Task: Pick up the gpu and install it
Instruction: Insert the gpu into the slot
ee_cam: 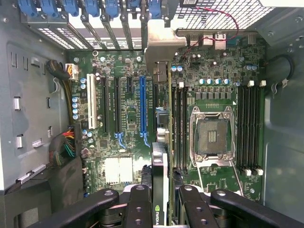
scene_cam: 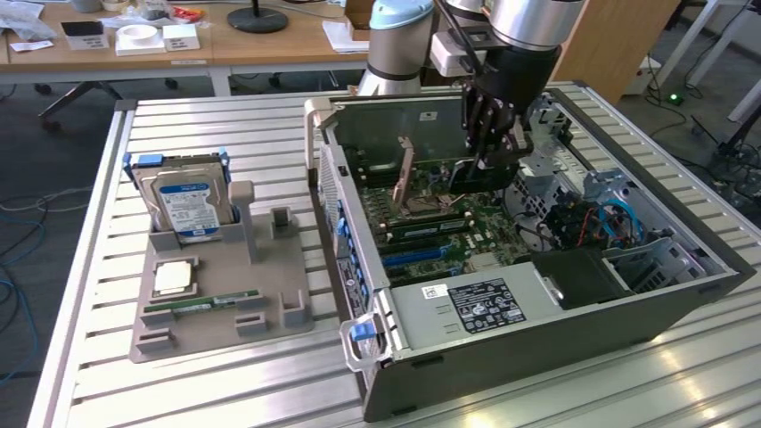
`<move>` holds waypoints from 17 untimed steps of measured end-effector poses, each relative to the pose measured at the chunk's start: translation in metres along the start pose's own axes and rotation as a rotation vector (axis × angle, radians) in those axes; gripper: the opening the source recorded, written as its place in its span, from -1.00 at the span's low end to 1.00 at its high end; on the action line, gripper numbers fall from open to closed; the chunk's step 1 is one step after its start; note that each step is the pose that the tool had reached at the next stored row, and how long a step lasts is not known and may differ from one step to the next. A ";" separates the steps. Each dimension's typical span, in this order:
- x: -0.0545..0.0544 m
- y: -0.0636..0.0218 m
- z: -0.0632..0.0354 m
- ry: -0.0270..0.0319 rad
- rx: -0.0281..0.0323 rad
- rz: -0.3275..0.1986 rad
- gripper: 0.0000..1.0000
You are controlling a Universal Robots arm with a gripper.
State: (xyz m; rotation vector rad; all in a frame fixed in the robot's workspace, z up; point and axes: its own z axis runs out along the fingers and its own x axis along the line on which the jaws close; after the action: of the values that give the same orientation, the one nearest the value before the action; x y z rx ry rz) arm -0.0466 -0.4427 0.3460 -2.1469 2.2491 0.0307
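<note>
Grip is edge-on: my hand pinches the gpu upright, its bracket far from the hand toward the rear slots, so I judge its connector faces the motherboard beneath.

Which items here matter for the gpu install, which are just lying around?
Job: gpu, held in the end effector; open PC case; motherboard.
Idle: hard drive, RAM stick, CPU chip, all on the grey holder.

The thin dark gpu card bears a green NVIDIA logo. The black sticker on the grey power supply, six o'clock from the green motherboard, is illegible.
</note>
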 end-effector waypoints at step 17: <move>0.001 0.0007 0.0132 -0.0002 0.0034 0.000 -0.47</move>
State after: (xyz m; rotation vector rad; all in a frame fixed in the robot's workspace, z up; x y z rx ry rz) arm -0.0473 -0.4427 0.3328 -2.1452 2.2473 0.0272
